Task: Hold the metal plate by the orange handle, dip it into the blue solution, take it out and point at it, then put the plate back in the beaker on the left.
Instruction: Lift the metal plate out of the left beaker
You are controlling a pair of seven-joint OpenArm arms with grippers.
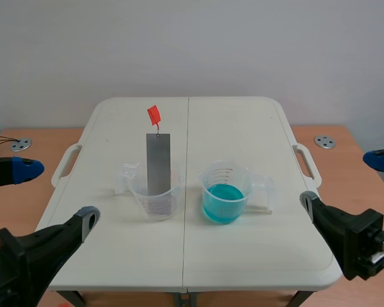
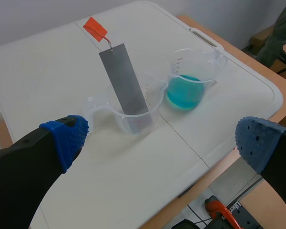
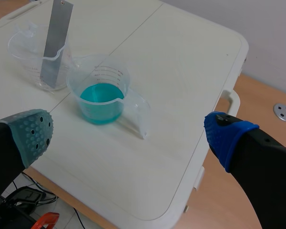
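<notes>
white folding surface (image 1: 243, 128) holds the grey metal plate (image 1: 158, 163) leaning in the clear left beaker (image 1: 155, 198), left hand (image 1: 56, 192) and right hand (image 1: 344, 180) both spread apart, well back; a clumsy pinch at its small orange handle (image 1: 154, 114) could topple that light beaker or the blue-solution beaker (image 1: 224, 195) beside it.

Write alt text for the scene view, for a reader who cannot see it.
A grey metal plate with an orange handle stands upright in the left beaker on a white table; the right beaker holds blue solution. The left gripper and right gripper sit open at the near corners, holding nothing.
</notes>
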